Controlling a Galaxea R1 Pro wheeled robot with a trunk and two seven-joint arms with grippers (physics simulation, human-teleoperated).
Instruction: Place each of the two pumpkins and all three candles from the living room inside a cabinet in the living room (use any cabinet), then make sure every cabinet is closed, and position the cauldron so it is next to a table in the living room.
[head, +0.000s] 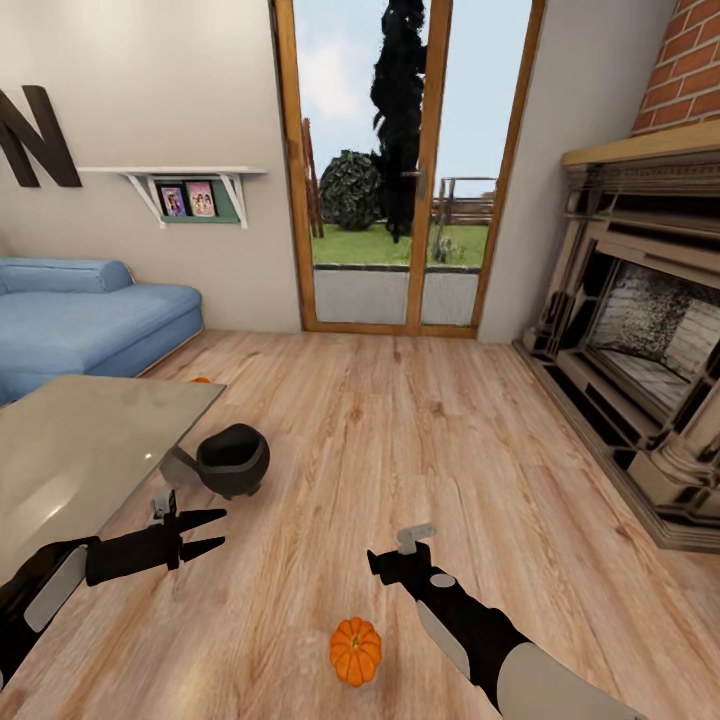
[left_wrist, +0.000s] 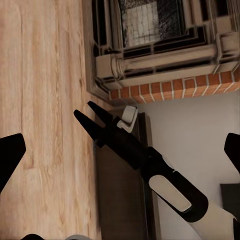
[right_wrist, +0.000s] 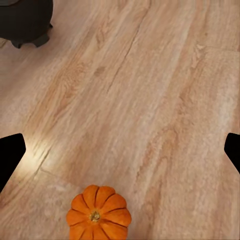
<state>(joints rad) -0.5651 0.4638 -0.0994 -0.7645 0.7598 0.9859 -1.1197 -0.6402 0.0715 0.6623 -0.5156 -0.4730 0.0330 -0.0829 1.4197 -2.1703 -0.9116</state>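
One small orange pumpkin (head: 355, 650) (right_wrist: 98, 214) lies on the wooden floor just in front of me. My right gripper (head: 378, 562) (left_wrist: 86, 114) (right_wrist: 120, 152) hangs open above and slightly beyond it, touching nothing. A sliver of orange (head: 201, 380) peeks past the far corner of the glossy table (head: 70, 450); it looks like the other pumpkin. The black cauldron (head: 233, 460) (right_wrist: 25, 20) stands on the floor beside the table's right edge, towards its far corner. My left gripper (head: 205, 533) (left_wrist: 120, 152) is open and empty, just short of the cauldron. A dark-brown cabinet (left_wrist: 120, 200) runs along the wall. The candles are out of view.
A blue sofa (head: 90, 320) sits at the left behind the table. A stone fireplace (head: 640, 350) (left_wrist: 160, 45) with a brick chimney fills the right wall. Glass doors (head: 400, 170) stand straight ahead. Open wooden floor (head: 420, 430) stretches between table and fireplace.
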